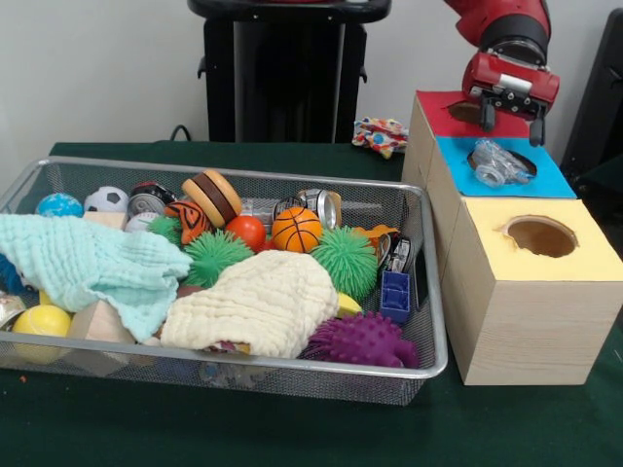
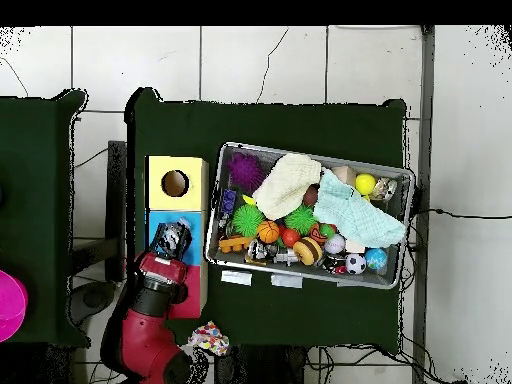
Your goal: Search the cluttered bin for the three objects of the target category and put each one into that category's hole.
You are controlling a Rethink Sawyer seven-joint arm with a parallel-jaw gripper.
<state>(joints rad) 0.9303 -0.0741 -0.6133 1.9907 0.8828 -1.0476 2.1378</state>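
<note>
table point(image 1: 292, 428): dark green cloth | on it: wire bin point(image 1: 428, 365), three wooden boxes point(image 1: 526, 331), patterned toy point(image 1: 381, 135)

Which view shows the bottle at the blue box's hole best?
The front view: the clear bottle lies across the blue hole, its dented walls plain, with the gripper just above. The overhead view shows it only as a small pale shape beside the arm.

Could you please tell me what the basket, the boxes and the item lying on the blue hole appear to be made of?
The basket looks like silver wire mesh with a rounded metal rim. The yellow-topped box shows pale wood grain on its sides, likely wood under a matte coloured top. The bottle over the blue hole seems to be thin clear plastic: see-through, glinting and dented.
</note>
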